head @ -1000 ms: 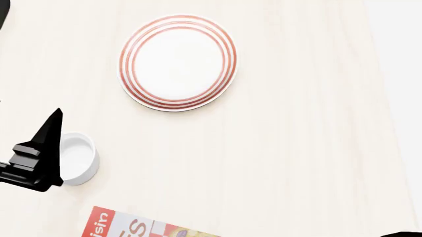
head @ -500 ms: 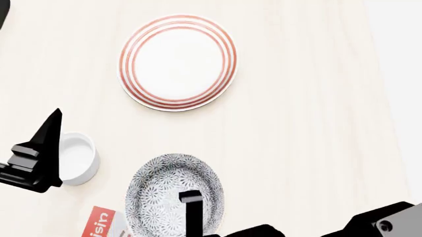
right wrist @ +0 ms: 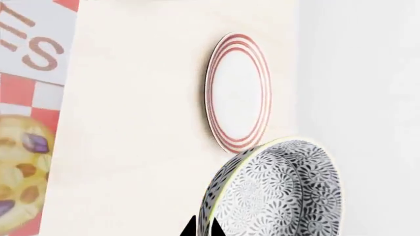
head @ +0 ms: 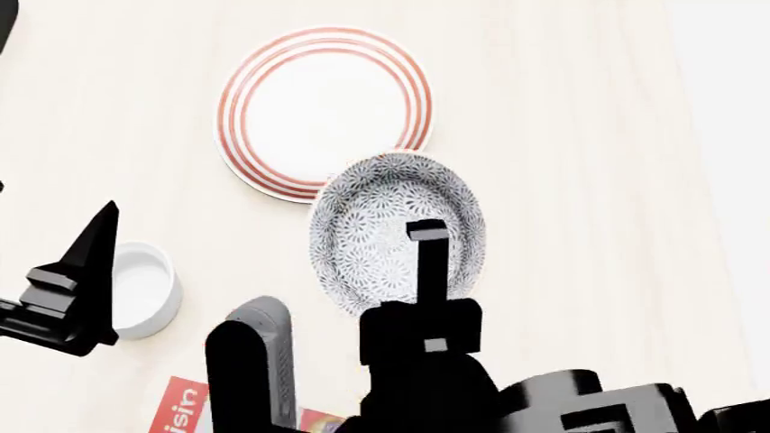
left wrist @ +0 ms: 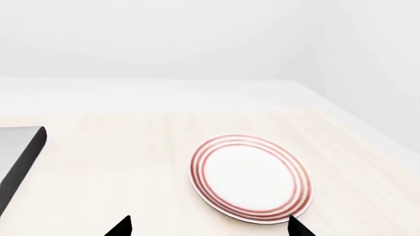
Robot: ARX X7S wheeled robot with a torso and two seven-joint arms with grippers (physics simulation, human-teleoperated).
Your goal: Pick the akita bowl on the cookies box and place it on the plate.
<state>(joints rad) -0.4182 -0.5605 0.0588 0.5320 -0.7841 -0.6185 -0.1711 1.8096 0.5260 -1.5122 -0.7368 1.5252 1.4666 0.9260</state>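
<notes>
The speckled akita bowl [head: 375, 225] hangs above the table, and in the head view its far rim overlaps the near edge of the red-ringed plate [head: 323, 108]. My right gripper [head: 424, 236] is shut on the bowl's near rim, one finger inside and one outside. The right wrist view shows the same pinch: the right gripper [right wrist: 202, 228], the bowl [right wrist: 282, 191] and the plate [right wrist: 237, 93] beyond. Only a corner of the cookies box [head: 180, 410] shows, with nothing on it; more of the cookies box [right wrist: 26, 147] appears in that wrist view. My left gripper [head: 103, 225] is open and holds nothing.
A small plain white cup [head: 144, 289] stands right beside my left gripper. In the left wrist view the left gripper [left wrist: 208, 226] faces the plate [left wrist: 249, 179], and a grey dark-edged slab [left wrist: 16, 157] lies off to one side. The table's edge runs along the right [head: 710, 180].
My right gripper has carried the bowl away from the cookies box and up to the plate's near edge. More of the right arm has come into view. The left gripper has stayed put.
</notes>
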